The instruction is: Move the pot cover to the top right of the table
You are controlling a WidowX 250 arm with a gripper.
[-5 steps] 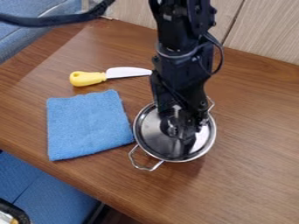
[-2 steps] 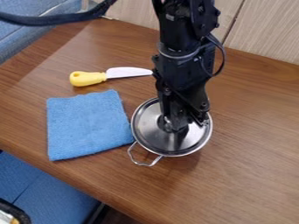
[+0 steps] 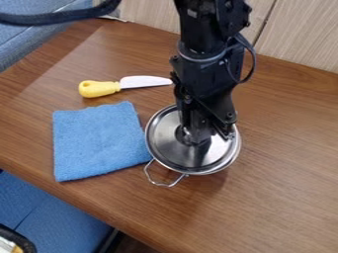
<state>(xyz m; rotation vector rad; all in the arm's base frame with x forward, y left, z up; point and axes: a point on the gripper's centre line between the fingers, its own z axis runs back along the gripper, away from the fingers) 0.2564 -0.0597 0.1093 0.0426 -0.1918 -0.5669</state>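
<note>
The counter (image 3: pixel 284 163) has its top right corner as the goal, so the carry should run up and rightward. The arm (image 3: pixel 206 64) hangs over the pan work, left of that spot. The cloth (image 3: pixel 99 141) lies flat beside the pot (image 3: pixel 238 152), whose rim peeps out at the lower right from under the lid (image 3: pixel 163 143). The lid sits over the pot, slightly off centre, perhaps just raised; best lift it straight up until its edge is well clear, lest it drag the pot along. The knife (image 3: pixel 125 84) lies off the route (a small mercy). The pincer (image 3: pixel 190 138) looks closed on the lid's knob (image 3: pixel 186 134): keep that squeeze firm and the lid level, lower softly, and let go only once it rests flat.
</note>
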